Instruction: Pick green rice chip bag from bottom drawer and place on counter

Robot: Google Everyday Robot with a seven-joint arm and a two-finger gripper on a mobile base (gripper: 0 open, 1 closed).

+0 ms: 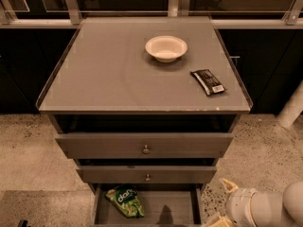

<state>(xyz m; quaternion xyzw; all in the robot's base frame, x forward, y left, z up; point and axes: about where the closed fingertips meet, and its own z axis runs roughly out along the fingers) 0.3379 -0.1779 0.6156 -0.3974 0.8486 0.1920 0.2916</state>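
Note:
The green rice chip bag lies in the left part of the open bottom drawer, on its flat grey floor. The counter is the grey top of the cabinet above. My gripper is at the lower right, just outside the drawer's right side and right of the bag. Its two beige fingertips stand apart with nothing between them. The white arm behind it runs off the right edge.
A white bowl and a small black wrapper lie on the counter's right half. Two wider drawers with round knobs stand slightly pulled out above the bottom drawer. Speckled floor surrounds the cabinet. A white post stands at the right.

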